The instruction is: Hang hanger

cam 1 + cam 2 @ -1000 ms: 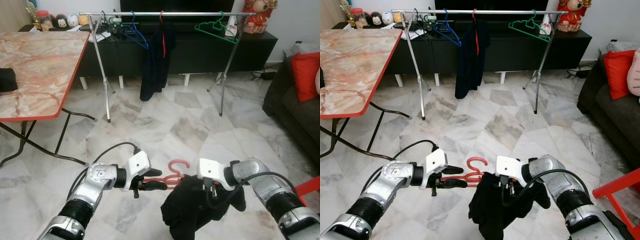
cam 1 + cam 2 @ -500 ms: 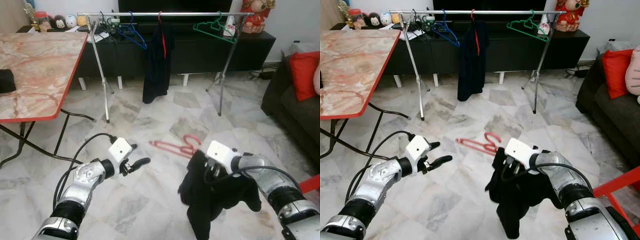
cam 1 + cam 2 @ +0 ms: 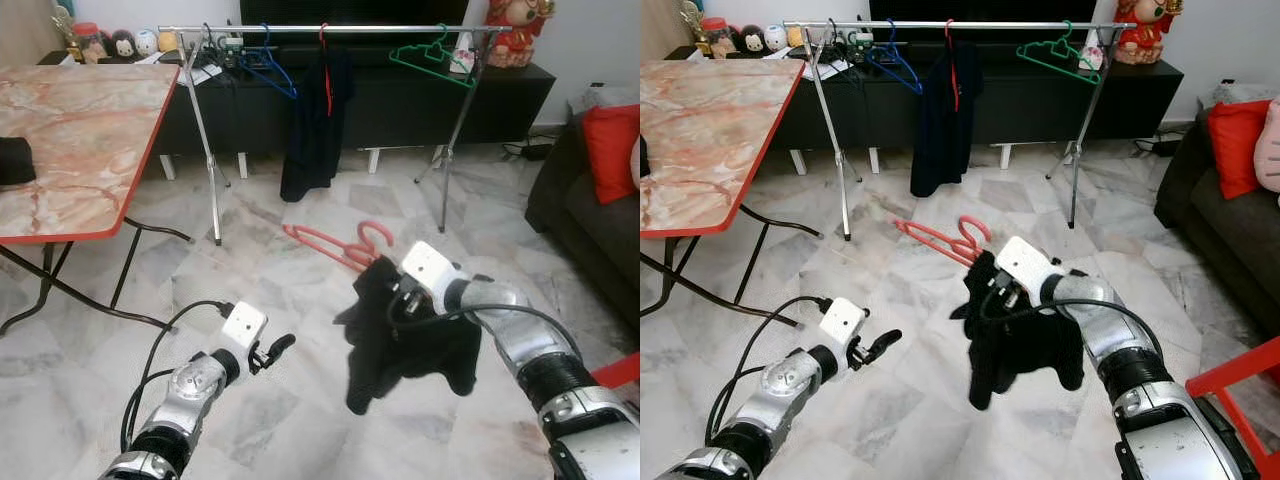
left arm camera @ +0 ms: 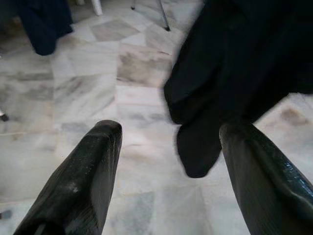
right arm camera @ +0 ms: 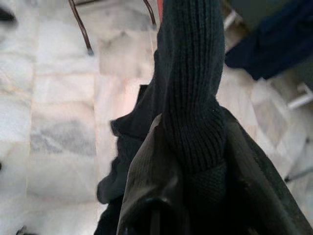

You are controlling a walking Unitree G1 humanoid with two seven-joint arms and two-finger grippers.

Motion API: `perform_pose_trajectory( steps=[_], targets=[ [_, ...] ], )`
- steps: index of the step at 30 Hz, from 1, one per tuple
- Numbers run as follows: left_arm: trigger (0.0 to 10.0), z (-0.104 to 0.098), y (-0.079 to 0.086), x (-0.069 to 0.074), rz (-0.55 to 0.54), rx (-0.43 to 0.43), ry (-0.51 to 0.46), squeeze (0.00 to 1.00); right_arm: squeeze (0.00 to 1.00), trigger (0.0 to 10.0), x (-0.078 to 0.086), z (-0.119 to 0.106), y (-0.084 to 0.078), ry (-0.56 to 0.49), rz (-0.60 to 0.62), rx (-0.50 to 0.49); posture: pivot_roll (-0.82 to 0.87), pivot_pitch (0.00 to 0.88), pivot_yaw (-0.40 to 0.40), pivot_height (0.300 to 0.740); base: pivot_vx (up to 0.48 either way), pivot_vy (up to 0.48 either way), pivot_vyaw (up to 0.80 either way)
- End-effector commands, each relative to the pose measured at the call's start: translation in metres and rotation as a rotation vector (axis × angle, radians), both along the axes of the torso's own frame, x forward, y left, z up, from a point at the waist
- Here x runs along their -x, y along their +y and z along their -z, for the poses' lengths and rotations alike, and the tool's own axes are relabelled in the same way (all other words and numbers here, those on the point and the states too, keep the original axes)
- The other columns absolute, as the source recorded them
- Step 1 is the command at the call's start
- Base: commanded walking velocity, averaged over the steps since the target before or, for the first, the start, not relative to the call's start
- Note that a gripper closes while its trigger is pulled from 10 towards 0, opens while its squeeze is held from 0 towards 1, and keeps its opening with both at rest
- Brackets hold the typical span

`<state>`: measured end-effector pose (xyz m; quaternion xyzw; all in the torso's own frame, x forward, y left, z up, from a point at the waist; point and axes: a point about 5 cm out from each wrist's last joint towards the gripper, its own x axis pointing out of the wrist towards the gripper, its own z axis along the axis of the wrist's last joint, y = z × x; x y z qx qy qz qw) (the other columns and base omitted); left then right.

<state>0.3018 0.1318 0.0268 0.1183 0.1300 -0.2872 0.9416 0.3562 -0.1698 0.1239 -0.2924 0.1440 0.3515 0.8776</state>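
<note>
A red hanger [image 3: 330,244] sticks out of a black knitted garment [image 3: 405,335] that hangs in the air over the marble floor. My right gripper [image 3: 403,298] is shut on the garment's top, just below the hanger's hook; in the right wrist view its fingers [image 5: 149,171] pinch the knit [image 5: 193,98]. Low at the front left, my left gripper [image 3: 277,347] is open and holds nothing. Its two fingers [image 4: 93,166] stand wide apart, with the garment [image 4: 244,63] beyond them. The clothes rack [image 3: 330,28] stands at the far side of the room.
On the rack hang a blue hanger [image 3: 268,66], a dark garment [image 3: 315,120] on a red hanger and a green hanger [image 3: 430,55]. A marble-topped table [image 3: 70,130] with a red edge stands on the left. On the right is a dark sofa [image 3: 585,215] with a red cushion [image 3: 612,150].
My left gripper has let go of the hanger and dropped back low to the left. The right gripper has raised the garment and hanger up and forward.
</note>
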Motion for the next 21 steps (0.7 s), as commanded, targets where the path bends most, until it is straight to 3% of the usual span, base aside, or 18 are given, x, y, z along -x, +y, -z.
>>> perform_pose_trajectory(
  steps=[1,10,21],
  targets=[
    [10.0,0.0,-0.008,-0.002,0.032,-0.031,-0.012,0.0,0.0,0.0,-0.004,-0.022,0.007,-0.056,-0.046,-0.008,-0.1,0.001,-0.064,0.74,0.0,0.0,0.0],
    [10.0,0.001,-0.021,-0.002,0.051,-0.09,-0.055,0.0,0.0,0.0,0.012,-0.045,0.034,-0.088,-0.232,-0.06,-0.11,0.015,-0.062,0.74,0.0,0.0,0.0],
    [10.0,0.004,-0.018,-0.002,0.047,-0.203,-0.092,0.0,0.0,0.0,0.025,-0.05,0.049,-0.063,-0.286,-0.07,-0.11,0.028,-0.062,0.74,0.0,0.0,0.0]
  ],
)
